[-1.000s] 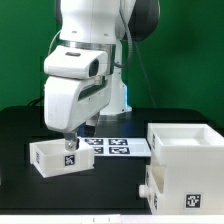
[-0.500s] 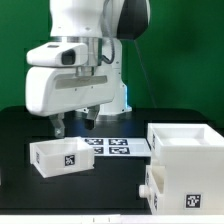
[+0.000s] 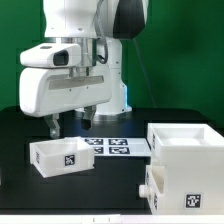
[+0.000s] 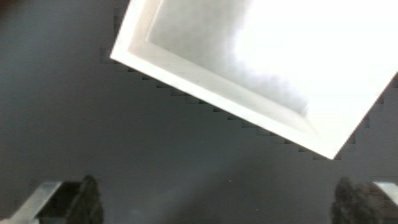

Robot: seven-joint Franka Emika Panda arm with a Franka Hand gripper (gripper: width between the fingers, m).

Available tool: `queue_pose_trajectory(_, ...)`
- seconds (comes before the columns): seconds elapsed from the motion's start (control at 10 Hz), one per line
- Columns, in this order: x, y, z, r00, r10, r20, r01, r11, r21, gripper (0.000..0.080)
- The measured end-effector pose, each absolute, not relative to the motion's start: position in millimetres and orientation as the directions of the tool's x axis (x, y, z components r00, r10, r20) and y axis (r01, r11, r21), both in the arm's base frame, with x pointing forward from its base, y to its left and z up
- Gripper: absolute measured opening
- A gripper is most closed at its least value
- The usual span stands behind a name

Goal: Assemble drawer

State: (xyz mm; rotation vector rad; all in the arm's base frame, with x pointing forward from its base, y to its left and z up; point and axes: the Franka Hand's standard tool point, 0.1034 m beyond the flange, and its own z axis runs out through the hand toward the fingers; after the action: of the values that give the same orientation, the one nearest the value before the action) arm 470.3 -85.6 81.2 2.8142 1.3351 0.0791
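Observation:
A shallow white tray (image 3: 62, 157) with a black-and-white marker on its front sits on the black table at the exterior view's left. My gripper (image 3: 70, 125) hangs just above its back edge, open and empty, fingers wide apart. In the wrist view the tray (image 4: 267, 65) shows as a bright white open box beyond the fingertips (image 4: 71, 200). The tall white casing (image 3: 188, 143) stands at the exterior view's right, with a second tray (image 3: 180, 188) sticking out of its lower left side.
The marker board (image 3: 113, 146) lies flat on the table behind the left tray, between it and the casing. The arm's white base stands at the back. A green wall closes the scene behind.
My gripper has stayed at about the same height above the left tray and shifted toward the exterior view's left. The tray stays where it was on the table.

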Motion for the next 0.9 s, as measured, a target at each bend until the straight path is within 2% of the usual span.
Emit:
queue_pose_trajectory(0.2,458,-95,79.4,0.725,0.684,0.075,0.68,-0.729,0.078,0.0649)
queue_pose_trajectory(0.3,440,-96,71.6,0.822,0.563,0.086,0.56,-0.827,0.053,0.0649)
queue_pose_trajectory(0.6,425,-88,63.7,0.859,0.506,0.071,0.507,-0.862,0.018,0.0649)
queue_pose_trajectory(0.9,426,-87,60.7,0.869,0.487,0.083,0.487,-0.873,0.027,0.0649)
